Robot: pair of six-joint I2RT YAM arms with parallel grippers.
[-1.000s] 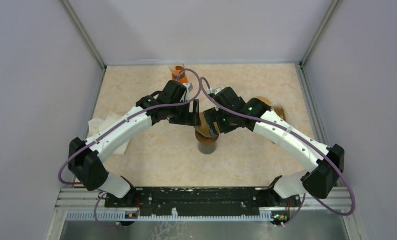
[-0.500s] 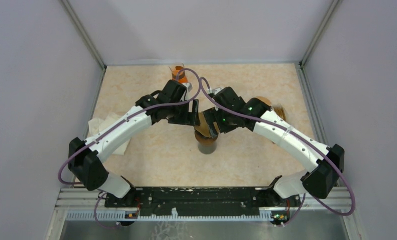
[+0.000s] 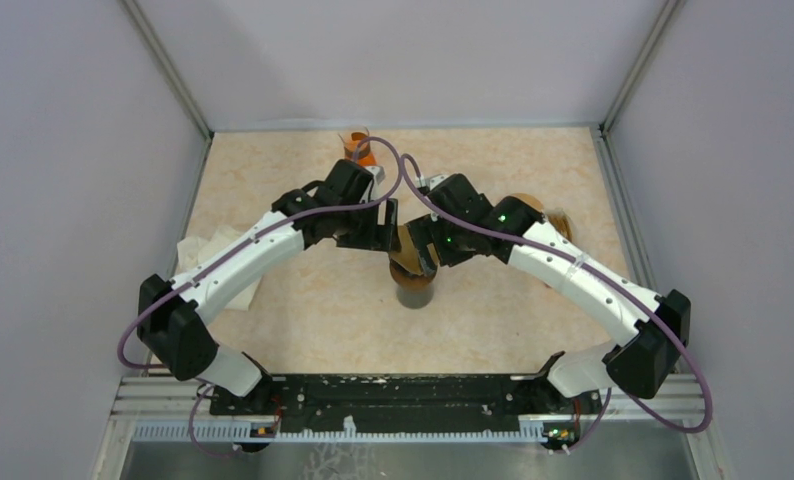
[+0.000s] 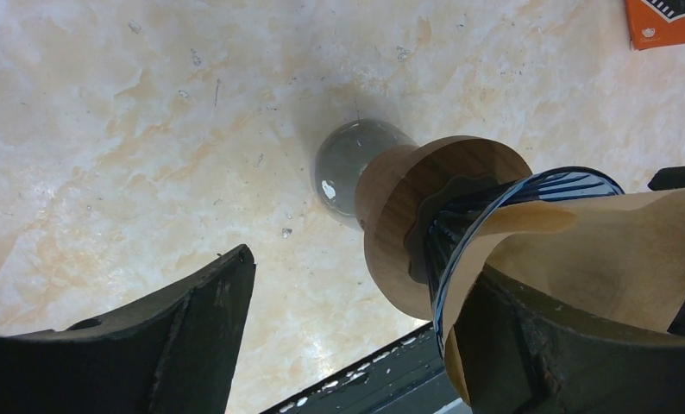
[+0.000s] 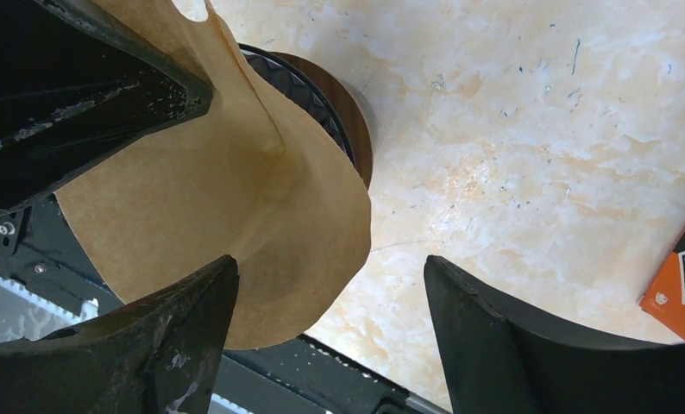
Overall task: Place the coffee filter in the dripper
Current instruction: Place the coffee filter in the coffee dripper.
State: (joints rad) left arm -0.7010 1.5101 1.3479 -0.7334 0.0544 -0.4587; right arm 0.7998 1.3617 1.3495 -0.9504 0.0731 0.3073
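Filter (image 4: 598, 250) is seen partly seated in dripper (image 4: 456, 226), tilted, w/ its top edge left sticking out past the rim. L gripper (image 4: 365, 274) & R gripper (image 5: 330, 269) are spread wide beside dripper; nothing is gripped.

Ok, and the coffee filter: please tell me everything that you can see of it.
The coffee filter is a cone of thin brown paper, unbleached by its look, with one soft crease. Its tip sits down inside the dark ribbed dripper, which has a wooden collar and stands on a glass vessel. Its wide edge rises well above the rim and flares to one side. One finger of the open left gripper seems to lie against its inside; nothing clamps it.
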